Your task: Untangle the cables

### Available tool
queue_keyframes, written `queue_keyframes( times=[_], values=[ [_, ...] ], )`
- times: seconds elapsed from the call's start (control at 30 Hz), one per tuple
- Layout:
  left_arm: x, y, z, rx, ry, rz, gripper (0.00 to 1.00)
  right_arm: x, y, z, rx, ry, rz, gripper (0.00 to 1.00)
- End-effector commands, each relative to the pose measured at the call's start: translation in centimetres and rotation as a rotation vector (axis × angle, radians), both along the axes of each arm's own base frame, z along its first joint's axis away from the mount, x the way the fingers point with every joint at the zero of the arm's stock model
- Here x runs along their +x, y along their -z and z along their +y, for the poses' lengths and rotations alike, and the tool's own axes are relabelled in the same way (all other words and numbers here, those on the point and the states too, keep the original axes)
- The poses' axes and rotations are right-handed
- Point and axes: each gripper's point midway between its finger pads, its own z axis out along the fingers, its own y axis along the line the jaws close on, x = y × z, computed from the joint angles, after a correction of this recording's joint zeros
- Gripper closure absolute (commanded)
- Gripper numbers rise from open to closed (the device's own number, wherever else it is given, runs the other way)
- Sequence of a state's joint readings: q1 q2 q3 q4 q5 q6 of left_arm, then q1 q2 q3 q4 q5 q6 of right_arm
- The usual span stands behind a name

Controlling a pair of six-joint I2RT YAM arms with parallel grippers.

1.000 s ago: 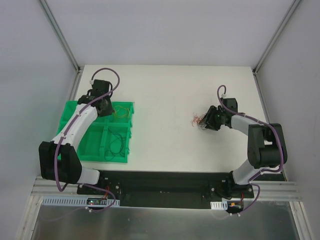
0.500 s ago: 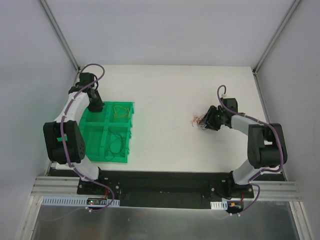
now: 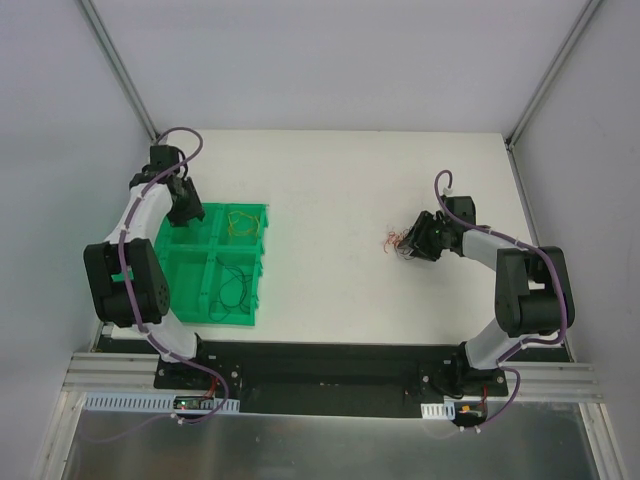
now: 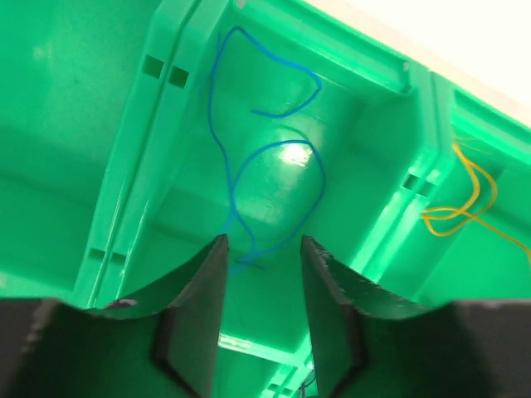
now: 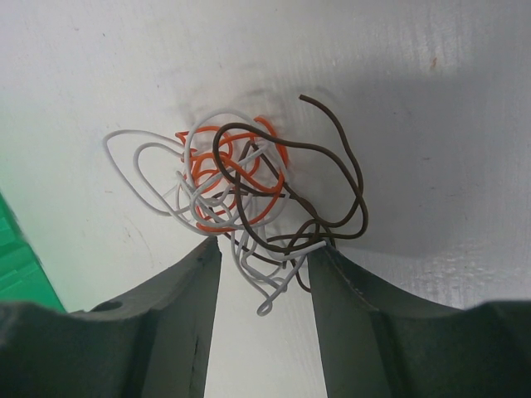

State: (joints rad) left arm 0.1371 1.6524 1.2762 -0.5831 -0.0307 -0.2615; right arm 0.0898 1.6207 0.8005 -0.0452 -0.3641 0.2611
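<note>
Here | white table [image 3: 330,190] | grey walls [image 3: 330,60] | green tray [image 3: 185,280] left | cables [image 3: 397,243] right

Left fingers [image 4: 191,323] and right fingers [image 5: 178,332] apart, both arms halfway forward.

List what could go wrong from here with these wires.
The right gripper stands open around white and brown strands of the wad; closing could drag the whole knot, not one wire. The blue wire in the green bin ends near the open left gripper; it might snag and lift out.
</note>
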Motion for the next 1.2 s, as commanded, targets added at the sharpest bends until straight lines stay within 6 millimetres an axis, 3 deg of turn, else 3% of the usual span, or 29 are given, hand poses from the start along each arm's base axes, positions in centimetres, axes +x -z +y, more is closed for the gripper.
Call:
queue_keyframes(
  times=[0.0,0.1,0.2,0.23,0.3,0.43,0.47,0.53,0.6,0.8,0.97,1.0,1.17],
  values=[
    [0.3,-5.4,-0.9,0.000,0.063,-0.182,0.55,0.0,0.7,-0.6,-0.038,-0.002,0.014,0.51],
    [-0.2,-8.7,-1.4,0.005,0.079,-0.329,0.46,0.0,0.7,-0.6,-0.052,-0.004,0.011,0.51],
    [-0.7,-12.1,-5.2,-0.096,0.172,-0.499,0.39,0.0,0.7,-0.5,-0.084,-0.017,0.004,0.51],
    [-0.8,-13.0,-7.4,-0.149,0.226,-0.533,0.38,-0.1,0.8,-0.4,-0.098,-0.024,0.002,0.52],
    [-1.3,-14.6,-13.4,-0.258,0.401,-0.569,0.40,-0.1,0.8,-0.3,-0.134,-0.043,-0.008,0.58],
    [-3.5,-17.1,-26.3,-0.521,0.752,-0.510,0.44,-0.6,0.7,0.7,-0.134,-0.080,0.002,0.79],
    [-3.9,-18.2,-28.6,-0.573,0.820,-0.504,0.46,-0.8,0.4,1.0,-0.122,-0.086,0.010,0.85],
    [-4.7,-17.9,-31.8,-0.631,0.912,-0.457,0.46,-1.5,-0.4,2.0,-0.106,-0.118,0.013,0.92],
    [-5.2,-16.5,-33.2,-0.654,0.959,-0.406,0.49,-2.7,-1.2,3.0,-0.132,-0.167,0.004,0.95],
    [-7.9,-10.6,-34.6,-0.761,0.980,-0.189,0.53,-6.5,-4.3,7.8,-0.084,-0.349,-0.091,0.99],
    [-10.1,-7.9,-37.1,-0.793,1.049,-0.088,0.49,-7.1,-6.0,10.3,-0.001,-0.380,-0.148,0.99],
    [-10.4,-7.5,-37.4,-0.799,1.060,-0.069,0.47,-7.2,-6.0,10.6,0.007,-0.393,-0.144,0.97],
    [-10.7,-5.3,-38.0,-0.801,1.062,0.001,0.44,-7.7,-4.6,10.7,-0.025,-0.406,-0.098,0.60]
  ],
)
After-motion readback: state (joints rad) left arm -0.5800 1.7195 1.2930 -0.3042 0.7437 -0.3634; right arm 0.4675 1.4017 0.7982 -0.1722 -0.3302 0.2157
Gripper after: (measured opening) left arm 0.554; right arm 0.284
